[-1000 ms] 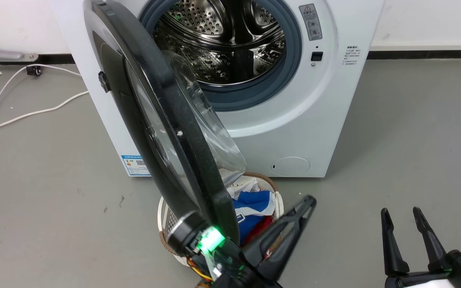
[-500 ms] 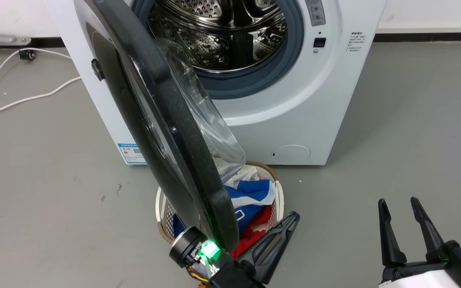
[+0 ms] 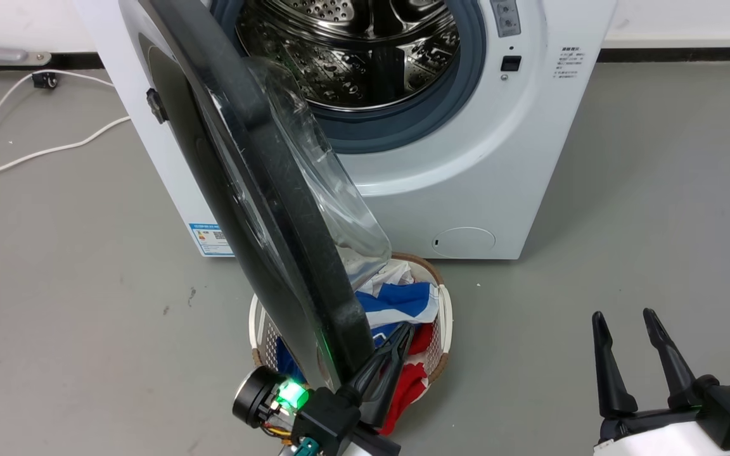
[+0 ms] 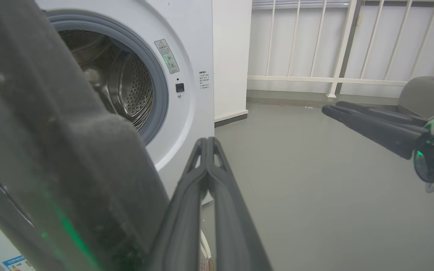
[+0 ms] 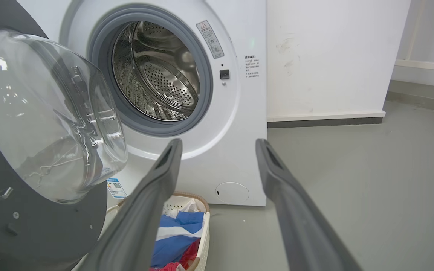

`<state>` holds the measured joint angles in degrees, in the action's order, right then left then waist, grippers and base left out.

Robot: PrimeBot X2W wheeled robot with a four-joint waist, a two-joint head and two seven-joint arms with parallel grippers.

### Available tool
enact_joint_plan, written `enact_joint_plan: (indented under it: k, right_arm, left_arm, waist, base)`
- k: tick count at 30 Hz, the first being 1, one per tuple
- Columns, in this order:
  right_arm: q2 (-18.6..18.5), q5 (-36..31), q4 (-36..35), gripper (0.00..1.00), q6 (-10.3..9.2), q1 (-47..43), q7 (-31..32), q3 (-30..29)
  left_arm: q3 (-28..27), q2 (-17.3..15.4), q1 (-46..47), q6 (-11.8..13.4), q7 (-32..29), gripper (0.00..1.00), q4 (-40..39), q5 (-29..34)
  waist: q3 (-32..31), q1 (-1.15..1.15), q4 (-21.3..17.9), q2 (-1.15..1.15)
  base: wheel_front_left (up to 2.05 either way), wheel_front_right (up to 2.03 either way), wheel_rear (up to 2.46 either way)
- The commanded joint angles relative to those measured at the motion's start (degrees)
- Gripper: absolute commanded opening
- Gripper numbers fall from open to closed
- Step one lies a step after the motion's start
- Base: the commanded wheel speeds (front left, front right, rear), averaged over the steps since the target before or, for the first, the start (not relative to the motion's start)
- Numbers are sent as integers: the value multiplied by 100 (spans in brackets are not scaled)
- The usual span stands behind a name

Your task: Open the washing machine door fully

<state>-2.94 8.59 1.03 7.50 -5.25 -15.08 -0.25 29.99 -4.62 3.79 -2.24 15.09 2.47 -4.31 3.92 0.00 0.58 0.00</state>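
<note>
Round, glossy black-rimmed washing machine door [image 3: 263,190] stands roughly square to the white front-loader washing machine [image 3: 466,158], its free edge over the white laundry basket [image 3: 444,310] in front. About half done, more outward swing needed. The left gripper [image 3: 400,335] is pressed together, empty, at the door's inner edge. The right gripper [image 3: 621,316] is spread, idle.

The grey floor [image 3: 656,190] has small dark spots. The white washing machine [image 3: 466,190] stands on it, well ahead of the right gripper [image 3: 621,315]. A white basket [image 3: 446,316] of clothes [image 3: 397,301] sits right by the left gripper [image 3: 403,330]. A white cable [image 3: 42,152] lies far to its left.
</note>
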Motion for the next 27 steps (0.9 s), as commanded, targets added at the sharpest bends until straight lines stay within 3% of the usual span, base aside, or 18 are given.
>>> enact_joint_plan:
  k: [1, 27]
  right_arm:
    - [13, 19, 15, 100, -1, 18, -12, -4]
    - [11, 49, 144, 100, -1, -143, -12, -52]
  left_arm:
    - [-152, -2, -63, 112, 11, 0, 16, -42]
    - [-1373, -219, -871, 730, -12, 0, -436, -173]
  waist:
    - [-39, 0, 37, 0]
    - [-70, 0, 884, 0]
  base:
    - [0, 0, 0]
    - [0, 0, 0]
